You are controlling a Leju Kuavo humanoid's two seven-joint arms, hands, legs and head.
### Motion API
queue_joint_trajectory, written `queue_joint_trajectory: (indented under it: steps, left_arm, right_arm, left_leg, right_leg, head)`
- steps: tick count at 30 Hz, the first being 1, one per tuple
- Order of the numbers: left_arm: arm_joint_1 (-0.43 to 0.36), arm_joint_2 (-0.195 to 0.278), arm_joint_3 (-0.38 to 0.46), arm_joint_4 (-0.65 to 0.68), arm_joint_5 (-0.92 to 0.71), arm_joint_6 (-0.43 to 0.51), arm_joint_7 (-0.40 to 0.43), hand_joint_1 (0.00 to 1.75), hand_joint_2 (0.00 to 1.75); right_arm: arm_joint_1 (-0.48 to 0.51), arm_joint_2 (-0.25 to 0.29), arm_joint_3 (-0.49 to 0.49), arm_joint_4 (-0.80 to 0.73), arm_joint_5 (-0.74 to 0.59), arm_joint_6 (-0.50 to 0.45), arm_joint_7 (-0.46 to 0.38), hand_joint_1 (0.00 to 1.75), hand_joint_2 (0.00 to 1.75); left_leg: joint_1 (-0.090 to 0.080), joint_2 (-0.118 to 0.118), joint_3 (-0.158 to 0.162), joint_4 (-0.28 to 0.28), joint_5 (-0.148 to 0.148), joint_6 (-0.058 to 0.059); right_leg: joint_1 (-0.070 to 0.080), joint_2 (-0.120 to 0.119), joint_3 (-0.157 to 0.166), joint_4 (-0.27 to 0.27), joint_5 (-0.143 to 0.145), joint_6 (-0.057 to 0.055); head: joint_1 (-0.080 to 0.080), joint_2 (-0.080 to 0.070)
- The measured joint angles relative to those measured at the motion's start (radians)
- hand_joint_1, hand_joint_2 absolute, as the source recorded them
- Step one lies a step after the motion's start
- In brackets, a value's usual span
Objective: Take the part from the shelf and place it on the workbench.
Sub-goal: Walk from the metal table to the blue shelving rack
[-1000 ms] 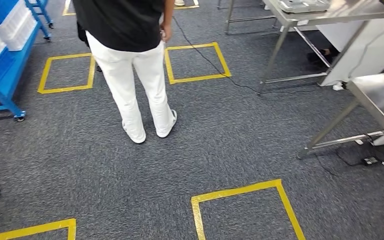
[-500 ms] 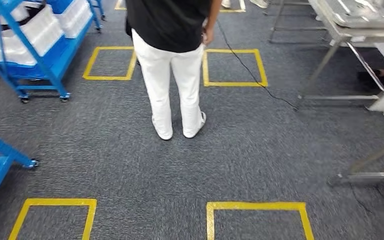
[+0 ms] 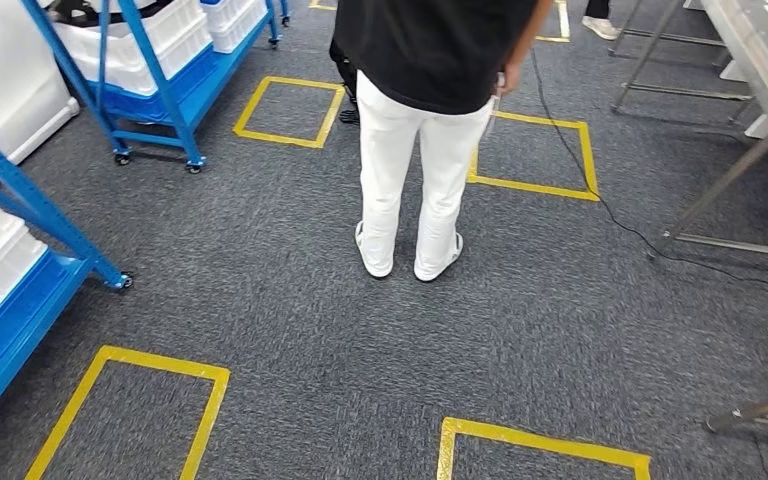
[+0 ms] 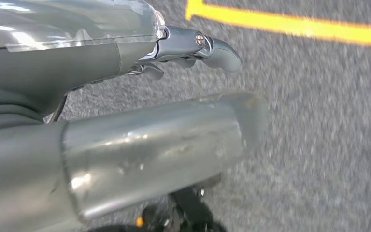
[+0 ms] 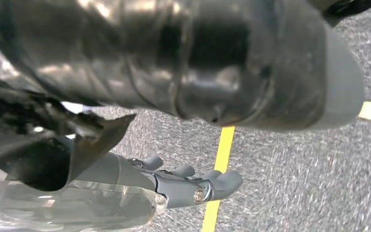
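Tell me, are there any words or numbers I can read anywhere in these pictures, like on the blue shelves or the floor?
None: no words, numbers or labels can be read in any view.
The yellow tape squares on the carpet are plain outlines, not writing.
The white bins on the blue shelf show no readable label.
The left hand and right hand carry no print.
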State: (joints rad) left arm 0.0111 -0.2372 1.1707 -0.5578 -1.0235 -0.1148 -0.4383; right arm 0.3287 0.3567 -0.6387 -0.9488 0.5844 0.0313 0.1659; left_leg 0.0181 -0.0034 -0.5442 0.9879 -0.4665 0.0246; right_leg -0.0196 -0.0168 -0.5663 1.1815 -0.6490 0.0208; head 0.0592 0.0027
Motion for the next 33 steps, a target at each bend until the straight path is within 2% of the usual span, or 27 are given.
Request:
queue_joint_trajectory:
  steps: [1, 2, 3, 4, 5, 7, 8, 9, 10, 11, 12, 14, 15, 16, 17, 18, 19, 20, 22, 24, 25, 26, 28, 30, 31, 32, 33]
  left_arm:
    - [-0.001, 0.000, 0.000, 0.001, 0.000, 0.000, 0.000, 0.00, 0.00]
    - [-0.001, 0.001, 0.000, 0.002, 0.000, 0.000, 0.000, 0.00, 0.00]
    - [-0.001, 0.001, 0.000, 0.003, 0.000, 0.000, 0.000, 0.00, 0.00]
    - [0.000, 0.001, 0.000, 0.004, 0.000, 0.000, 0.000, 0.00, 0.00]
    - [0.000, 0.001, 0.000, 0.005, 0.000, 0.000, 0.000, 0.00, 0.00]
    - [-0.002, 0.000, 0.000, 0.007, 0.000, 0.000, 0.000, 0.00, 0.00]
    - [-0.003, 0.000, 0.000, 0.009, 0.000, 0.000, 0.000, 0.00, 0.00]
    - [-0.002, 0.000, 0.000, 0.010, -0.001, 0.000, 0.000, 0.00, 0.00]
    - [0.000, 0.000, 0.000, 0.011, -0.001, 0.001, 0.000, 0.00, 0.00]
    - [0.002, 0.001, 0.000, 0.011, -0.001, 0.001, 0.000, 0.00, 0.00]
    - [0.003, 0.002, 0.001, 0.011, -0.001, 0.002, 0.000, 0.00, 0.00]
    - [0.001, 0.004, 0.001, 0.012, -0.002, 0.003, 0.000, 0.00, 0.00]
    - [-0.001, 0.004, 0.001, 0.013, -0.002, 0.003, 0.000, 0.00, 0.00]
    - [-0.002, 0.004, 0.000, 0.014, -0.002, 0.004, 0.000, 0.00, 0.00]
    - [-0.002, 0.004, 0.000, 0.014, -0.002, 0.004, 0.000, 0.00, 0.00]
    - [-0.001, 0.004, 0.001, 0.014, -0.003, 0.004, 0.000, 0.00, 0.00]
    - [0.001, 0.005, 0.001, 0.014, -0.003, 0.004, 0.000, 0.00, 0.00]
    - [0.002, 0.006, 0.001, 0.014, -0.003, 0.004, 0.000, 0.00, 0.00]
    - [0.000, 0.008, 0.001, 0.014, -0.003, 0.004, -0.001, 0.00, 0.00]
    - [-0.001, 0.008, 0.001, 0.014, -0.003, 0.004, -0.001, 0.00, 0.00]
    - [0.000, 0.008, 0.001, 0.014, -0.003, 0.005, -0.001, 0.00, 0.00]
    - [0.002, 0.008, 0.002, 0.014, -0.004, 0.005, -0.001, 0.00, 0.00]
    - [0.003, 0.008, 0.004, 0.014, -0.006, 0.007, -0.001, 0.00, 0.00]
    - [-0.001, 0.008, 0.004, 0.014, -0.010, 0.009, -0.001, 0.00, 0.00]
    - [-0.003, 0.008, 0.004, 0.014, -0.011, 0.009, -0.001, 0.00, 0.00]
    - [-0.004, 0.008, 0.005, 0.014, -0.012, 0.010, -0.001, 0.00, 0.00]
    - [-0.004, 0.008, 0.006, 0.014, -0.014, 0.010, -0.001, 0.00, 0.00]
  right_arm:
    - [0.001, 0.000, -0.002, 0.002, 0.000, 0.000, 0.000, 0.00, 0.00]
    - [0.001, 0.000, -0.003, 0.005, 0.000, 0.000, 0.000, 0.00, 0.00]
    - [0.001, 0.000, -0.004, 0.006, 0.000, 0.000, 0.000, 0.00, 0.00]
    - [0.001, 0.000, -0.005, 0.008, 0.000, 0.000, 0.000, 0.00, 0.00]
    - [0.001, 0.000, -0.005, 0.008, 0.000, 0.000, 0.000, 0.00, 0.00]
    - [0.001, 0.000, -0.008, 0.010, 0.000, 0.000, 0.000, 0.00, 0.00]
    - [0.001, 0.000, -0.010, 0.011, 0.000, 0.000, 0.000, 0.00, 0.00]
    - [0.000, 0.000, -0.011, 0.011, 0.001, 0.000, 0.000, 0.00, 0.00]
    - [-0.002, 0.000, -0.012, 0.012, 0.001, 0.000, 0.000, 0.00, 0.00]
    - [-0.003, 0.000, -0.012, 0.012, 0.002, 0.000, 0.000, 0.00, 0.00]
    - [-0.004, 0.000, -0.012, 0.012, 0.004, 0.000, -0.001, 0.00, 0.00]
    - [-0.004, 0.000, -0.014, 0.014, 0.009, 0.002, -0.004, 0.00, 0.00]
    - [-0.003, 0.000, -0.016, 0.016, 0.012, 0.003, -0.006, 0.00, 0.00]
    - [-0.004, 0.000, -0.019, 0.019, 0.014, 0.004, -0.008, 0.00, 0.00]
    - [-0.004, 0.000, -0.021, 0.021, 0.015, 0.005, -0.010, 0.00, 0.00]
    - [-0.005, 0.000, -0.024, 0.023, 0.016, 0.005, -0.012, 0.00, 0.00]
    - [-0.006, 0.000, -0.025, 0.025, 0.016, 0.005, -0.012, 0.00, 0.00]
    - [-0.008, 0.000, -0.026, 0.026, 0.016, 0.005, -0.012, 0.00, 0.00]
    - [-0.009, 0.000, -0.028, 0.029, 0.018, 0.005, -0.014, 0.00, 0.00]
    - [-0.013, 0.000, -0.031, 0.031, 0.020, 0.005, -0.015, 0.00, 0.00]
    - [-0.017, 0.000, -0.032, 0.032, 0.021, 0.005, -0.016, 0.00, 0.00]
    - [-0.021, 0.000, -0.033, 0.033, 0.023, 0.006, -0.017, 0.00, 0.00]
    - [-0.025, 0.000, -0.036, 0.035, 0.029, 0.007, -0.019, 0.00, 0.00]
    - [-0.026, 0.000, -0.041, 0.039, 0.034, 0.010, -0.021, 0.00, 0.00]
    - [-0.026, 0.000, -0.044, 0.041, 0.037, 0.013, -0.022, 0.00, 0.00]
    - [-0.026, 0.000, -0.048, 0.044, 0.039, 0.015, -0.024, 0.00, 0.00]
    - [-0.027, 0.000, -0.052, 0.047, 0.043, 0.017, -0.027, 0.00, 0.00]
  left_leg:
    - [-0.003, -0.012, -0.001, 0.000, 0.000, 0.002]
    - [-0.006, -0.025, -0.001, 0.001, 0.000, 0.004]
    - [-0.008, -0.039, 0.000, 0.001, 0.000, 0.004]
    - [-0.010, -0.054, 0.003, 0.001, -0.001, 0.004]
    - [-0.010, -0.069, 0.005, 0.001, -0.001, 0.004]
    - [-0.012, -0.094, 0.006, 0.003, -0.002, -0.001]
    - [-0.011, -0.104, 0.003, 0.004, -0.002, -0.005]
    - [-0.010, -0.115, 0.000, 0.004, -0.001, -0.012]
    - [-0.009, -0.125, -0.003, 0.003, 0.001, -0.019]
    - [-0.008, -0.121, -0.006, 0.006, -0.001, -0.024]
    - [-0.009, -0.101, -0.013, 0.019, -0.011, -0.028]
    - [-0.010, -0.041, -0.052, 0.100, -0.062, -0.034]
    - [-0.009, -0.020, -0.084, 0.166, -0.097, -0.038]
    - [-0.007, -0.011, -0.116, 0.232, -0.124, -0.042]
    - [-0.005, -0.007, -0.137, 0.276, -0.136, -0.046]
    - [-0.004, -0.004, -0.140, 0.286, -0.130, -0.049]
    - [-0.004, 0.002, -0.120, 0.252, -0.106, -0.050]
    - [-0.004, 0.015, -0.083, 0.186, -0.072, -0.050]
    - [-0.007, 0.055, -0.012, 0.054, -0.025, -0.041]
    - [-0.012, 0.068, 0.009, 0.008, -0.017, -0.027]
    - [-0.014, 0.057, 0.007, 0.007, -0.015, -0.022]
    - [-0.012, 0.047, 0.009, 0.004, -0.012, -0.016]
    - [-0.007, 0.028, 0.014, -0.006, -0.005, -0.003]
    - [-0.004, 0.009, 0.013, -0.009, 0.001, 0.006]
    - [-0.005, -0.003, 0.011, -0.008, 0.002, 0.008]
    - [-0.006, -0.017, 0.010, -0.007, 0.002, 0.009]
    - [-0.006, -0.031, 0.009, -0.006, 0.002, 0.009]
  right_leg:
    - [0.000, 0.009, -0.033, 0.063, -0.023, -0.001]
    - [0.001, 0.013, -0.055, 0.100, -0.026, -0.004]
    - [0.002, 0.015, -0.060, 0.097, -0.007, -0.008]
    - [0.005, 0.019, -0.046, 0.056, 0.029, -0.014]
    - [0.008, 0.033, -0.019, -0.014, 0.075, -0.021]
    - [0.013, 0.077, 0.029, -0.135, 0.132, -0.033]
    - [0.015, 0.091, 0.040, -0.165, 0.141, -0.036]
    - [0.017, 0.094, 0.042, -0.171, 0.138, -0.038]
    - [0.017, 0.082, 0.044, -0.175, 0.140, -0.041]
    - [0.015, 0.069, 0.047, -0.180, 0.143, -0.045]
    - [0.013, 0.057, 0.050, -0.187, 0.146, -0.051]
    - [0.011, 0.028, 0.055, -0.198, 0.150, -0.062]
    - [0.013, 0.014, 0.055, -0.199, 0.149, -0.065]
    - [0.015, -0.003, 0.055, -0.199, 0.147, -0.066]
    - [0.016, -0.019, 0.055, -0.198, 0.145, -0.066]
    - [0.016, -0.034, 0.056, -0.197, 0.143, -0.066]
    - [0.016, -0.047, 0.057, -0.196, 0.141, -0.063]
    - [0.016, -0.059, 0.059, -0.193, 0.137, -0.061]
    - [0.019, -0.081, 0.064, -0.187, 0.128, -0.051]
    - [0.022, -0.099, 0.069, -0.183, 0.122, -0.040]
    - [0.023, -0.107, 0.072, -0.183, 0.121, -0.035]
    - [0.021, -0.105, 0.075, -0.182, 0.118, -0.029]
    - [0.016, -0.062, 0.065, -0.149, 0.089, -0.019]
    - [0.012, -0.004, 0.015, -0.039, 0.024, -0.014]
    - [0.010, 0.009, -0.021, 0.032, -0.008, -0.013]
    - [0.009, 0.013, -0.049, 0.085, -0.023, -0.012]
    - [0.008, 0.015, -0.063, 0.106, -0.017, -0.012]
  head:
    - [0.000, 0.000]
    - [0.000, 0.000]
    - [0.000, 0.000]
    - [0.000, 0.000]
    - [0.000, 0.000]
    - [0.000, 0.000]
    - [0.000, 0.000]
    - [0.000, 0.000]
    - [0.000, 0.000]
    - [0.000, 0.000]
    - [0.000, 0.000]
    - [0.000, 0.000]
    - [-0.001, 0.000]
    - [0.000, 0.000]
    - [0.000, 0.000]
    - [0.000, 0.000]
    - [0.000, 0.000]
    - [-0.001, 0.000]
    - [0.000, 0.000]
    - [0.000, 0.000]
    - [0.000, 0.000]
    - [0.000, 0.000]
    - [0.000, 0.000]
    - [0.000, 0.000]
    - [0.000, 0.000]
    - [0.000, 0.000]
    - [0.000, 0.000]
